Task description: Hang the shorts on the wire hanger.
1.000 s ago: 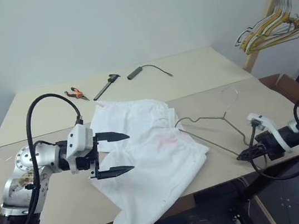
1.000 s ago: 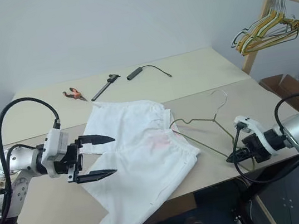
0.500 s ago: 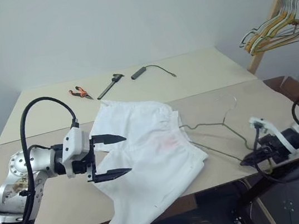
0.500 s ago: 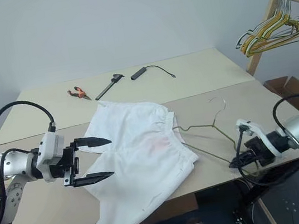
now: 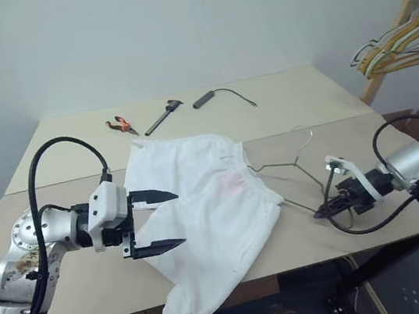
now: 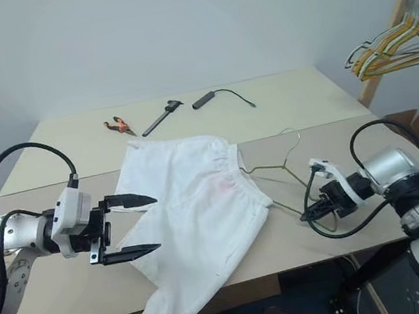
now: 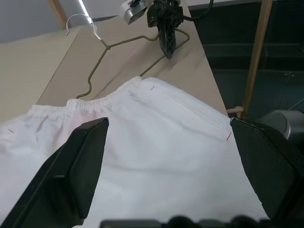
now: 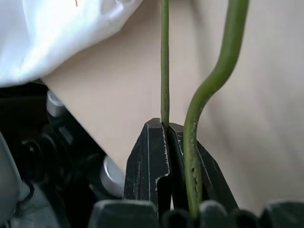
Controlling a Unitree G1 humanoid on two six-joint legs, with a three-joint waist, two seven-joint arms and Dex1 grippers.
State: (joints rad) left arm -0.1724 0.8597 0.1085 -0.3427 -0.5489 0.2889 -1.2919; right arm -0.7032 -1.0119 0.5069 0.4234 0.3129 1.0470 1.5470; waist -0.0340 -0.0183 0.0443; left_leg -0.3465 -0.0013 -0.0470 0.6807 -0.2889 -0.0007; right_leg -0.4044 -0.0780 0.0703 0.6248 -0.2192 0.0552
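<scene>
From the head views we see the shorts (image 5: 201, 205) spread on the table (image 5: 289, 106), one leg hanging over the near edge. The wire hanger (image 5: 294, 168) lies just beside them, its far corner tucked at the waistband. Our left gripper (image 5: 160, 221) hovers over the shorts with its fingers spread wide, grasping nothing. Our right gripper (image 6: 317, 213) sits at the hanger's near corner by the table edge. Pliers (image 5: 120, 124), a caliper (image 5: 164, 115) and a cabled black tool (image 5: 205, 98) lie at the far side; a bunch of hangers (image 5: 405, 37) hangs on a rack.

The left wrist view adds small red marks on the shorts' hems.

The right wrist view shows what the head views cannot: the fingers (image 8: 149, 161) clenched on the hanger's thin wire.
</scene>
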